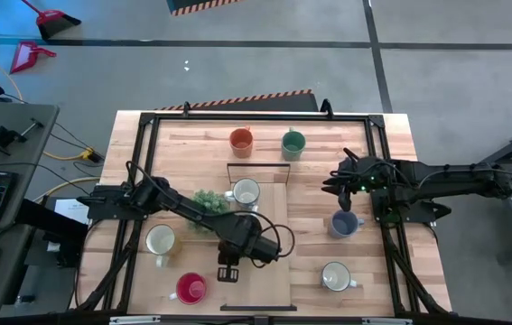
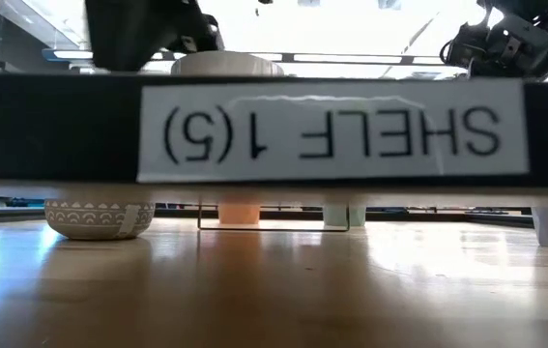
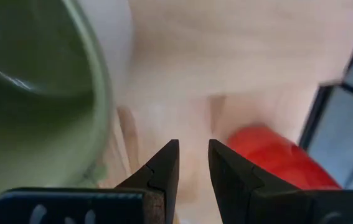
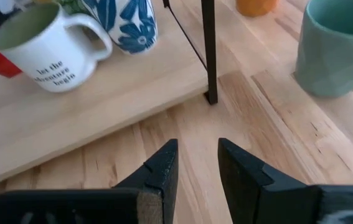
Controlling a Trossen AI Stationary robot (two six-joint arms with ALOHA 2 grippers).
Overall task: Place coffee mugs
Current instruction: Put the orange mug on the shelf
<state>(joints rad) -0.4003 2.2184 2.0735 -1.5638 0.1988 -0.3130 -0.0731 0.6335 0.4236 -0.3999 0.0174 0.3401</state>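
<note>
across the low view a shelf label (image 2: 331, 130) hides most mugs; left end effector (image 3: 193, 163) and right end effector (image 4: 198, 163) slightly spread.

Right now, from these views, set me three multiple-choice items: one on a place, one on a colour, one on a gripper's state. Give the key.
1. Which mug stands nearest the left gripper?
A. the orange mug
B. the red mug
C. the teal green mug

2. What colour is the mug next to the orange mug?
A. teal green
B. red
C. purple

3. How is the right gripper?
A. shut on the orange mug
B. shut on the red mug
C. open, holding nothing

Key: 1 B, the high view shows the red mug just beside the left gripper. 2 A, the teal green mug is the orange one's neighbour. 3 C, the right wrist view shows a gap between the fingers with only bare wood behind it.
</note>
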